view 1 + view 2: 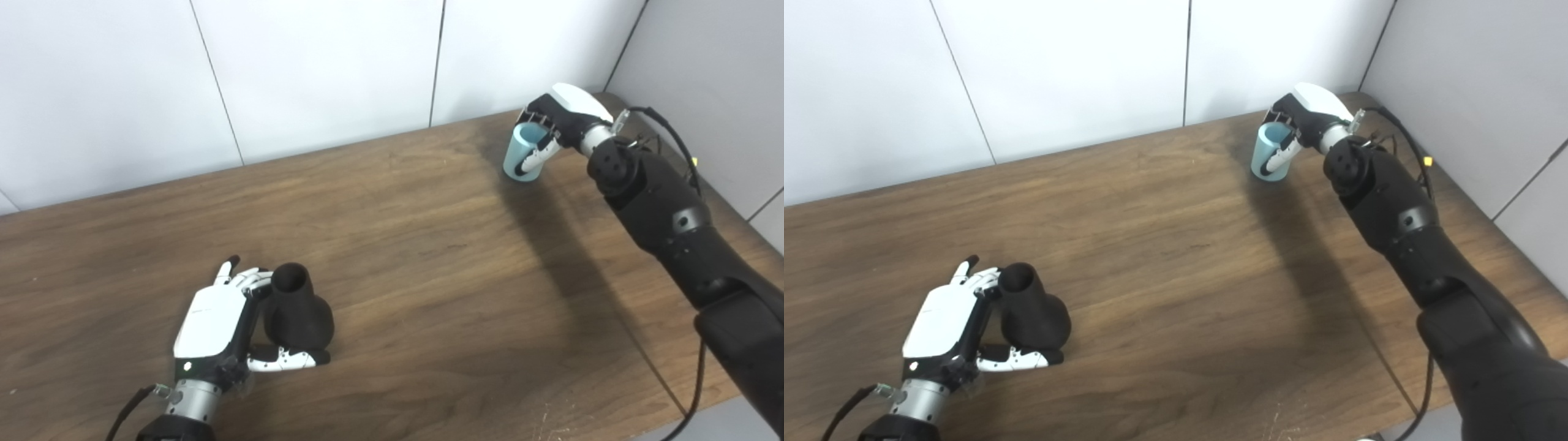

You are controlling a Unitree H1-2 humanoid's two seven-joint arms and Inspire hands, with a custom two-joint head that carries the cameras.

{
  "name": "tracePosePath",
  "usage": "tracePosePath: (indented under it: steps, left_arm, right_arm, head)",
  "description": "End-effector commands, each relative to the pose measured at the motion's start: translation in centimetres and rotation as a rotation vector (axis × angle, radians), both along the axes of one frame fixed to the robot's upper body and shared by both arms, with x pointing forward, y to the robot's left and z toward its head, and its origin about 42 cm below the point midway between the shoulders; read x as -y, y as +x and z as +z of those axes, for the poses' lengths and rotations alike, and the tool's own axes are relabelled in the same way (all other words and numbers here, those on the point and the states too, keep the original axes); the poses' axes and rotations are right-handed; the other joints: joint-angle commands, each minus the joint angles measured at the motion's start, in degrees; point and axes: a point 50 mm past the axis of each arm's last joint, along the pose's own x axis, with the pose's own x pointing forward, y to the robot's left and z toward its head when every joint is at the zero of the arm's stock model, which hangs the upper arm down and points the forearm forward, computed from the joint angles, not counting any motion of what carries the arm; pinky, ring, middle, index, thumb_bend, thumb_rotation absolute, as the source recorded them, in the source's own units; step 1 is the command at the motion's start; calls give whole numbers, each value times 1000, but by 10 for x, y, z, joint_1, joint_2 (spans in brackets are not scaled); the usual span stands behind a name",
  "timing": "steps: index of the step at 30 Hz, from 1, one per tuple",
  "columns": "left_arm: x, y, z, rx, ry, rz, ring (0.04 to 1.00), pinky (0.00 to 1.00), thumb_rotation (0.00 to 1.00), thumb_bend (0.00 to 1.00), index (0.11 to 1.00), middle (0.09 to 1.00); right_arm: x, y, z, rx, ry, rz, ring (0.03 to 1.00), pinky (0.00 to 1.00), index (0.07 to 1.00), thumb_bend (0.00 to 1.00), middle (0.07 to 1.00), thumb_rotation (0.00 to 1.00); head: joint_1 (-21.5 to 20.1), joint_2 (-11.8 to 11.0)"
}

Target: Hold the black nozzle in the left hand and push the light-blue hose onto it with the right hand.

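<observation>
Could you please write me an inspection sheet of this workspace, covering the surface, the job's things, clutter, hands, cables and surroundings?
Surface: brown wooden table, with pale scuffs near the front edge.
Job's things: black nozzle standing at front left, narrow open end up; light-blue hose, a short piece, standing at the far right. They are far apart, not yet joined.
Clutter: nothing seen.
Hands: left hand is beside the nozzle, fingers behind it and thumb in front, loosely cupping it; right hand is wrapped around the hose.
Cables: a black cable loops over the right arm near the wrist; another trails from the left wrist.
Surroundings: white panelled wall behind and to the right.
</observation>
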Motion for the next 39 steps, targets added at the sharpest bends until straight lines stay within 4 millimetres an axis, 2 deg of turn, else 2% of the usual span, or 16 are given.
tracePosePath:
  steps: [1, 11, 13, 17, 21, 28, 39]
  left_arm:
    - [-4, -6, -8, -50, 46, 0, 830, 1000, 49, 523, 484, 753]
    - [-4, -7, -11, -51, 49, -1, 830, 1000, 49, 523, 484, 755]
    - [-3, -7, -10, -51, 47, 1, 831, 1000, 49, 523, 484, 756]
    - [-3, -8, -11, -51, 37, 3, 830, 1000, 49, 523, 484, 753]
    - [0, -8, -11, -54, 39, 6, 828, 1000, 49, 523, 484, 753]
    - [5, -9, -11, -55, 47, 8, 835, 1000, 50, 523, 484, 757]
    - [15, -13, -13, -54, 48, 15, 840, 1000, 51, 524, 483, 763]
  right_arm:
    - [4, 6, 31, 105, -27, 12, 435, 371, 511, 525, 470, 0]
    - [-1, 6, 31, 101, -26, 6, 443, 373, 507, 525, 472, 0]
    - [-2, 5, 32, 99, -25, 7, 405, 375, 535, 514, 496, 0]
    - [-10, 1, 38, 115, -24, 23, 392, 369, 544, 511, 503, 0]
    - [-25, -9, 54, 155, -34, 89, 401, 393, 527, 513, 512, 0]
    - [-58, -25, 84, 193, -99, 166, 394, 376, 530, 515, 497, 0]
    - [-111, -43, 129, 252, -98, 326, 403, 404, 512, 516, 506, 0]
  head:
    - [0, 1]
    - [5, 3]
    - [7, 4]
    - [15, 6]
    - [26, 8]
    - [42, 10]
    - [110, 22]
